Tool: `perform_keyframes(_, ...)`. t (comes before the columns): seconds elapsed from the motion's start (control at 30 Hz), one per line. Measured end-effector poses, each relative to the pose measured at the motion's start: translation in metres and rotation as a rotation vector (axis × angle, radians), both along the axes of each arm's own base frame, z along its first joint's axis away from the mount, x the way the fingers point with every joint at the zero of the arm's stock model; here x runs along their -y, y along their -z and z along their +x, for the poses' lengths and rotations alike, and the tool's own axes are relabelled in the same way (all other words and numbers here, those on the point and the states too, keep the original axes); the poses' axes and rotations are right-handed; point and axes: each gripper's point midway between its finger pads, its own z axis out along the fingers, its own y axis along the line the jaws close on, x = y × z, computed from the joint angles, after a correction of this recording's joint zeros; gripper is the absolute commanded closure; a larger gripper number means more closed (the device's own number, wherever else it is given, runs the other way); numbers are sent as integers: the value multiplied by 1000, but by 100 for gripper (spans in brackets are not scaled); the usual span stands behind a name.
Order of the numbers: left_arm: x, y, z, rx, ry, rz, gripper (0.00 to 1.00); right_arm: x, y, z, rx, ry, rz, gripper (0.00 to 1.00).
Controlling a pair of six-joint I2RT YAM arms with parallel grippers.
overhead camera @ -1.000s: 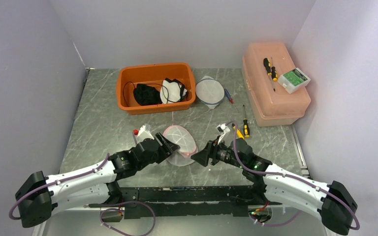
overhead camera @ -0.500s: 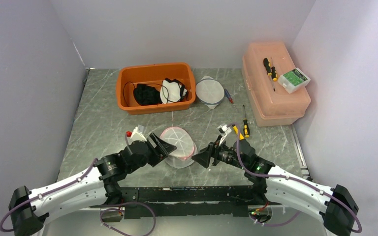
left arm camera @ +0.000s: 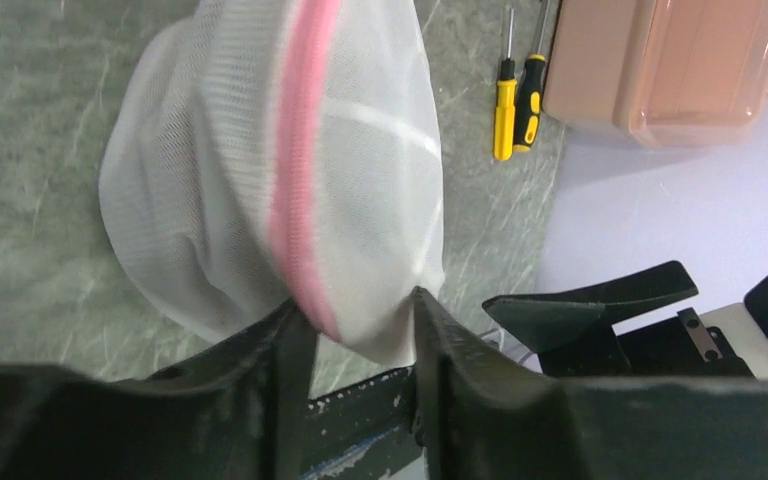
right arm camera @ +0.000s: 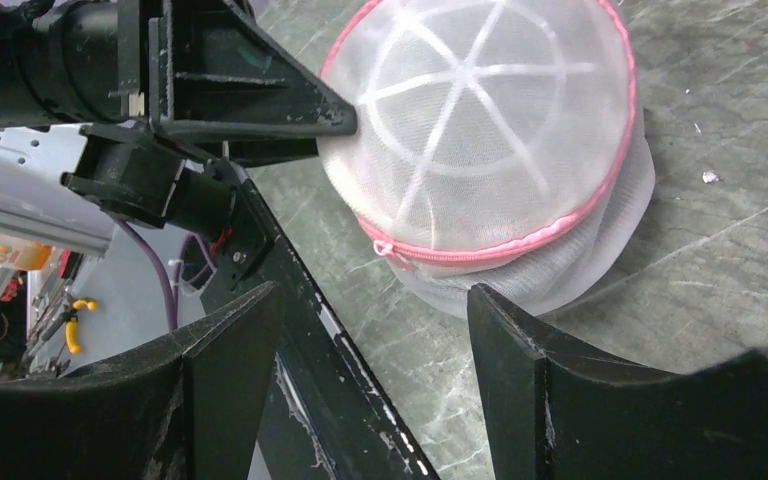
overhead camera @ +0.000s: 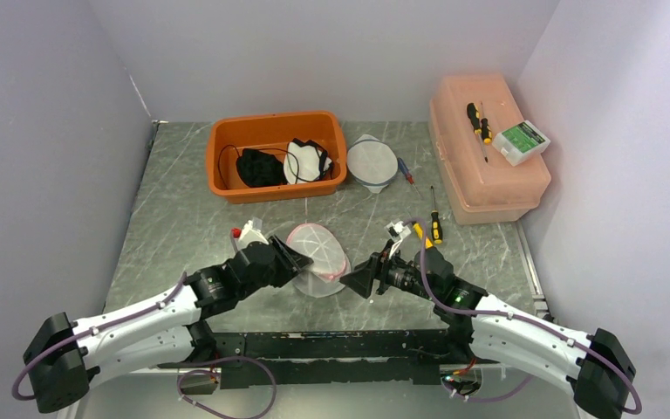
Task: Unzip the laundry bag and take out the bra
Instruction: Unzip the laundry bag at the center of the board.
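The round white mesh laundry bag (overhead camera: 318,253) with a pink zipper (right arm camera: 480,252) sits at the table's near middle, tilted up on its left side. My left gripper (overhead camera: 301,260) is closing on the bag's left edge, and in the left wrist view the fingers (left arm camera: 290,330) are still apart around the mesh (left arm camera: 290,170) beside the zipper (left arm camera: 295,180). My right gripper (overhead camera: 353,281) is open and empty just right of the bag, and in its own view (right arm camera: 375,300) the bag (right arm camera: 490,130) lies ahead of the jaws, which do not touch it. The zipper looks closed. The bra is hidden.
An orange bin (overhead camera: 227,166) holding black and white garments stands at the back. A second white mesh bag (overhead camera: 372,161) lies next to it. A pink plastic box (overhead camera: 488,175) with screwdrivers and a green packet stands at the back right. A yellow screwdriver (overhead camera: 436,225) lies near my right arm.
My left arm drew back to the left, then came forward again, and the bag is tilted up a little more. My right gripper has barely moved.
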Motion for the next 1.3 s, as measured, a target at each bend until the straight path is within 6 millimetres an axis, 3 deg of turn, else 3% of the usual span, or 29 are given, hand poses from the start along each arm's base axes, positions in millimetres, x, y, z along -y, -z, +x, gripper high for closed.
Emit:
perform_keyframes(0.2, 4, -6, 15, 28, -18, -25, 96, 0, 0, 0, 0, -2, 0, 28)
perform_keyframes(0.23, 5, -7, 16, 31, -14, -31, 97, 0, 0, -1, 1, -4, -1, 28)
perform_keyframes(0.5, 16, -31, 18, 61, 12, -89, 97, -3, 0, -7, 2, -37, -1, 27)
perform_keyframes(1.07, 27, -46, 18, 77, 39, -158, 97, -23, 34, -16, -150, -117, -49, 32)
perform_keyframes(1.3, 26, -49, 17, 83, 39, -164, 97, -29, 29, -15, -150, -133, -15, 39)
